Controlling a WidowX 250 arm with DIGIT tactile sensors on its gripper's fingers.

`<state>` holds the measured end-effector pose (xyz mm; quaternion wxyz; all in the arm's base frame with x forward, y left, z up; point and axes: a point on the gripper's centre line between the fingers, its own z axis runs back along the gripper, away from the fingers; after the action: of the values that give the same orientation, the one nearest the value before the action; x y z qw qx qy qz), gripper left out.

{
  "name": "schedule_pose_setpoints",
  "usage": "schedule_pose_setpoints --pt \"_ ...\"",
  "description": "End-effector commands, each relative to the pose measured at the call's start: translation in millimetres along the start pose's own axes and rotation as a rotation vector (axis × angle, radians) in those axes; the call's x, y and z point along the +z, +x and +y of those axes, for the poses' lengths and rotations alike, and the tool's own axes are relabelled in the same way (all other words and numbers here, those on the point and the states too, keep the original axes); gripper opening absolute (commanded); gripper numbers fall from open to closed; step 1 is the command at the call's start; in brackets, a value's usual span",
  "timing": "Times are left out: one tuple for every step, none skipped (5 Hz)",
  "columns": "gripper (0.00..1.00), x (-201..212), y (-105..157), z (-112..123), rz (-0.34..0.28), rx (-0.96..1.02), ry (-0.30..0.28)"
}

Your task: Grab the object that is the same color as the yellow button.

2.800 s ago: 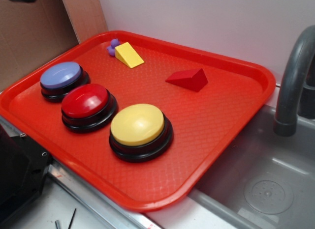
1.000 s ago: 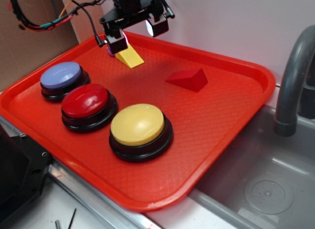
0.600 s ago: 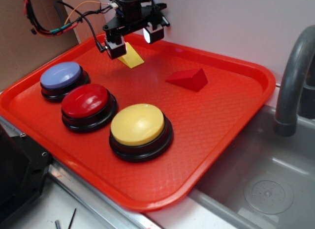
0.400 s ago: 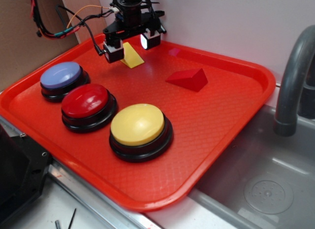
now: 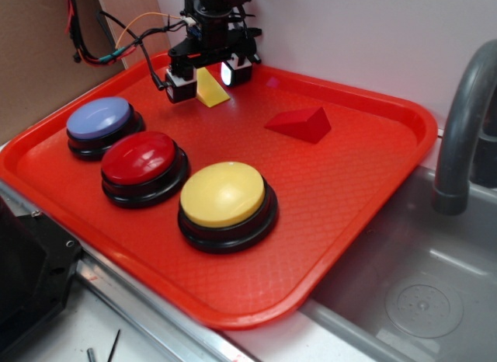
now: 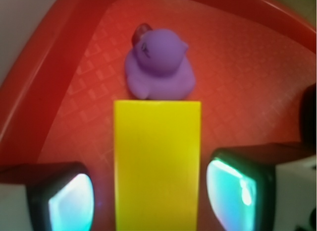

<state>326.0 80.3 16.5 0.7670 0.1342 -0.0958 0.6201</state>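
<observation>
where the red plastic tray point(image 5: 365, 183) rested beside the grey sink point(image 5: 419, 292), its far left corner was the busiest part. going left to right across the tray from that landmark's left edge: the lavender-blue domed button point(image 5: 99, 119) on a black base sat nearest the left rim, the red domed button point(image 5: 142, 158) sat just beside it, and the large yellow domed push button point(image 5: 224, 195) on its black circular base came next, nearer the front rim. behind those three, at the tray's far side, the black robot gripper point(image 5: 208, 73) hung low over the small solid yellow wedge-shaped block point(image 5: 208, 88), with coloured wires point(image 5: 116, 47) trailing off to the left. farther right, well apart from the yellow wedge, the red wedge block point(image 5: 300, 123) lay on the tray's bare textured floor, and the grey tap point(image 5: 466, 121) rose past the tray's right rim.

seen from the wrist, the fingers point(image 6: 64, 199) stood spread, one on each side of the yellow wedge point(image 6: 157, 166), each with a gap of red tray between pad and block, so nothing was gripped. the wedge lay on the tray floor between them, its long face running straight away from the camera. the tiny purple duck figure point(image 6: 158, 67) sat at the wedge's far end, touching or all but touching it, close to the tray's raised corner rim point(image 6: 44, 87).
</observation>
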Motion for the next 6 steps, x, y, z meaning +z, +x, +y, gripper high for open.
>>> schedule_pose_setpoints --pt "0.00 4 31 -3 -0.035 0.063 -0.083" --pt "0.00 3 34 1 -0.027 0.060 -0.078" --pt "0.00 2 35 5 -0.024 0.054 -0.084" --pt "0.00 10 32 7 -0.027 0.008 -0.100" --pt "0.00 34 19 9 -0.020 -0.146 -0.186" --pt "0.00 77 7 23 0.095 -0.366 -0.331"
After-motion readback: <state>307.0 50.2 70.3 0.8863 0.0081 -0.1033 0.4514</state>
